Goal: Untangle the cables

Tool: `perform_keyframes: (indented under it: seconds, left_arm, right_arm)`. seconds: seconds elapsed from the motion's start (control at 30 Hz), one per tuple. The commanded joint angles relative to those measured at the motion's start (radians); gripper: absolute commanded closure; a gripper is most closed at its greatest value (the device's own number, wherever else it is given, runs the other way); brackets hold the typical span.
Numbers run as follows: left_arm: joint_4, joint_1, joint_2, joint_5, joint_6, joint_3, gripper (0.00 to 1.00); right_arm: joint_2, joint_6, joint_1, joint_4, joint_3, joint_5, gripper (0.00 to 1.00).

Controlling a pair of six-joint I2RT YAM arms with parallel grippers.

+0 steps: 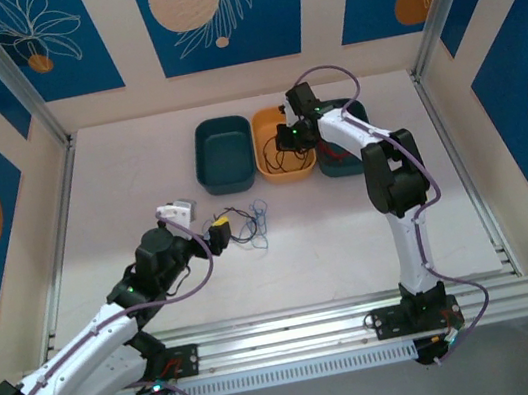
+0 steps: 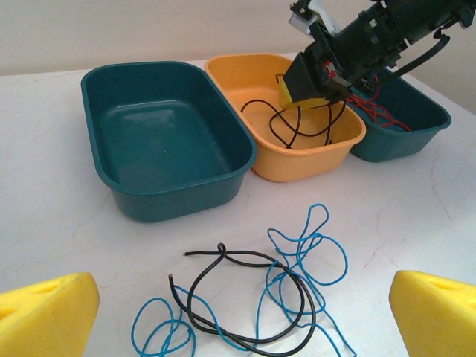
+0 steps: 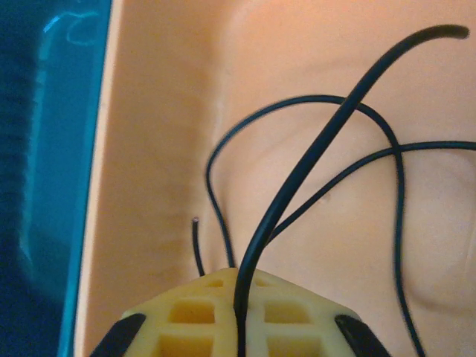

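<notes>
A tangle of cables lies on the white table: a blue cable [image 2: 316, 242] looped through a black cable [image 2: 223, 260], also seen from above as one tangle [image 1: 251, 222]. My left gripper [image 2: 242, 316] hovers open just short of it, with a yellow finger [image 2: 44, 309] low at each side. My right gripper [image 3: 239, 286] hangs inside the yellow bin [image 2: 309, 160], shut on another black cable [image 3: 312, 156] that runs up between its pads and loops over the bin floor. A red cable [image 2: 381, 111] lies in the far right teal bin [image 2: 416, 130].
A larger teal bin [image 2: 178, 193], with nothing in it, stands left of the yellow one; the three form a row at the back [image 1: 202, 162]. The right arm [image 1: 387, 177] reaches over the right bin. Metal rails border the table.
</notes>
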Motion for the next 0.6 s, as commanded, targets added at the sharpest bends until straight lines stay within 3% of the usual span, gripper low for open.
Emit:
perform_keyframes:
  seconds: [0.0,0.27,0.57]
  left_arm:
    - [-0.002,-0.002,-0.002,0.003,0.009,0.030,0.00]
    - [0.002,-0.002,-0.001,-0.004,0.009,0.035,0.00]
    - [-0.004,-0.002,0.019,-0.028,0.005,0.057,0.00]
  right_arm:
    - [-0.026,-0.015,0.006,-0.050,0.050,0.013,0.80]
    - [-0.113,-0.046,0.001,-0.107,0.110,0.062,0.57]
    - [-0.247,-0.059,0.011,-0.154,0.121,0.105,0.44]
